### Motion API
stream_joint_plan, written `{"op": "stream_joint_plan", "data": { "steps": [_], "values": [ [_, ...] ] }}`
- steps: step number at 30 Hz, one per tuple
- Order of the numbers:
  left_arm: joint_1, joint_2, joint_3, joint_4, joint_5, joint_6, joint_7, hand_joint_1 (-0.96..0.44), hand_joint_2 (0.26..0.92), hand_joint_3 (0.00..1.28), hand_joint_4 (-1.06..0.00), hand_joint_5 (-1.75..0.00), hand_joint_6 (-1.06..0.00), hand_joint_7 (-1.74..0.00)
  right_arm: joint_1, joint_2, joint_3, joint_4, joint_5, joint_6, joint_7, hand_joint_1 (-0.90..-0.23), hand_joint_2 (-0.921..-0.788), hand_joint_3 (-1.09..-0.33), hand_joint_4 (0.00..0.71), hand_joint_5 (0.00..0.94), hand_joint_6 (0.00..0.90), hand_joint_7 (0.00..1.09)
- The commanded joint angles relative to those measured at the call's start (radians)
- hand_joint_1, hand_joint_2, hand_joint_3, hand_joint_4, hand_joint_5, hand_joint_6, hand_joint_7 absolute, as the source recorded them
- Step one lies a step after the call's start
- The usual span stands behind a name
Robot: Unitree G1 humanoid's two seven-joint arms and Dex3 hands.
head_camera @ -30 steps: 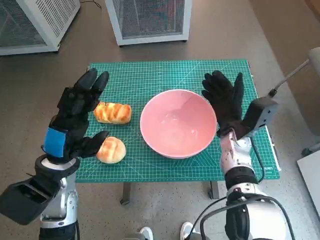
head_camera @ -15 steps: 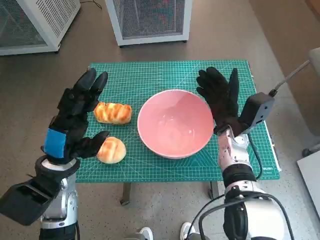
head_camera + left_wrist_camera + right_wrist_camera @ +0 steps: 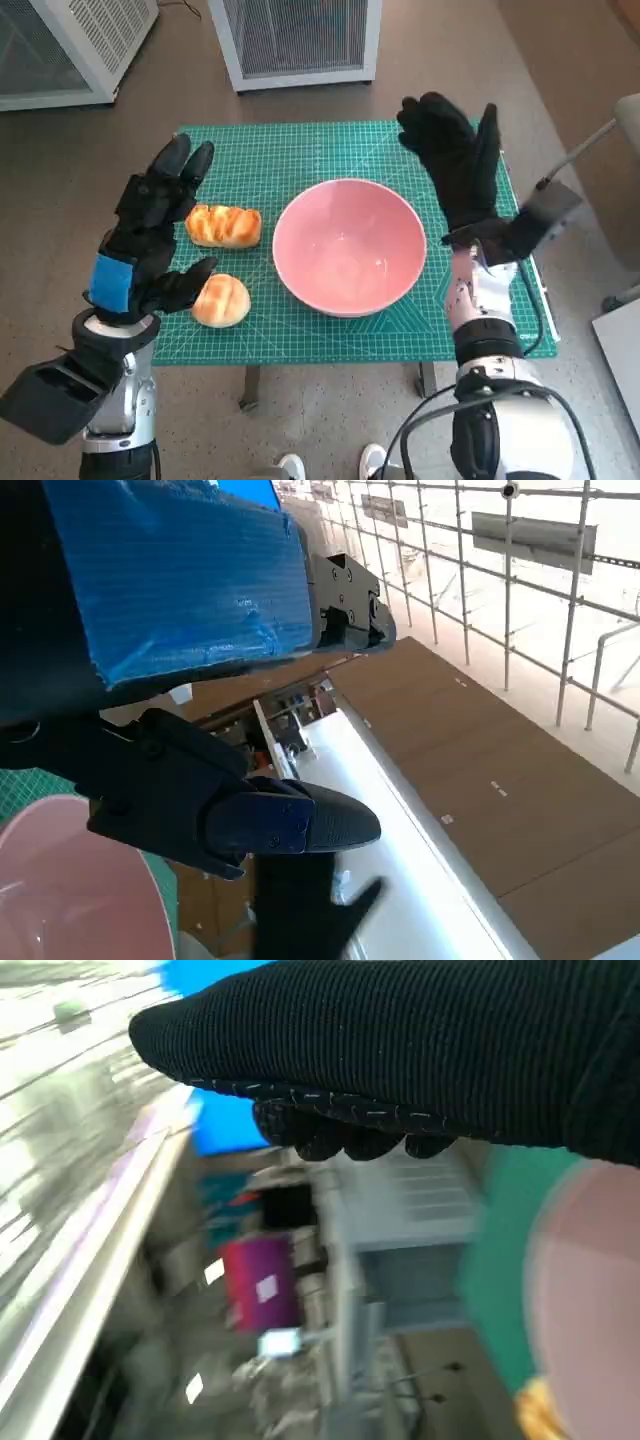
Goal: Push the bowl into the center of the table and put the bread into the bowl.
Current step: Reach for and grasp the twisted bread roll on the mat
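The pink bowl (image 3: pixel 348 245) is sitting mid-desk (image 3: pixel 300 150), two bread rolls (image 3: pixel 223 225) lying just beside it, while the left hand (image 3: pixel 150 235) and right hand (image 3: pixel 455 165) are hovering empty, fingers spread

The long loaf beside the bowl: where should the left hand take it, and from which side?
Probably from above, across its short width near the middle. The long loaf lies flat on the green mat, its length running left to right, with the pink bowl off one end and the round bun nearer the robot. The left hand is already beside it, open.
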Motion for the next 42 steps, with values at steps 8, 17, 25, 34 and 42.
{"op": "stream_joint_plan", "data": {
  "steps": [8,17,25,34,42],
  "values": [
    [-0.092,0.138,0.052,0.078,0.187,-0.039,0.054,-0.69,0.921,0.33,-0.3,0.0,-0.23,-0.21,0.163,0.014,0.052,-0.364,0.148,-0.015,0.191,-0.552,-0.921,-0.637,0.379,0.013,0.032,0.72],
    [-0.134,0.323,0.017,0.038,0.44,0.138,0.037,-0.66,0.907,0.15,-0.2,0.0,-0.16,-0.15,0.291,0.016,0.108,-0.66,0.245,0.128,0.195,-0.566,-0.921,-0.495,0.392,0.016,0.095,0.72],
    [-0.209,0.434,-0.099,-0.072,0.567,0.449,-0.143,-0.27,0.718,0.02,-0.02,0.0,-0.09,-0.08,0.343,0.011,0.14,-0.772,0.232,0.165,0.162,-0.557,-0.921,-0.431,0.419,0.024,0.145,0.69],
    [-0.336,0.433,-0.253,-0.055,0.674,0.718,-0.286,0.03,0.694,0.01,-0.01,0.0,-0.16,-0.09,0.365,0.001,0.153,-0.788,0.2,0.15,0.138,-0.553,-0.921,-0.421,0.414,0.018,0.132,0.67],
    [-0.424,0.428,-0.366,0.042,0.736,0.785,-0.335,0.05,0.697,0.02,-0.03,-0.01,-0.19,-0.08,0.382,0.002,0.169,-0.815,0.195,0.165,0.106,-0.543,-0.921,-0.423,0.41,0.015,0.133,0.67]
  ]
}}
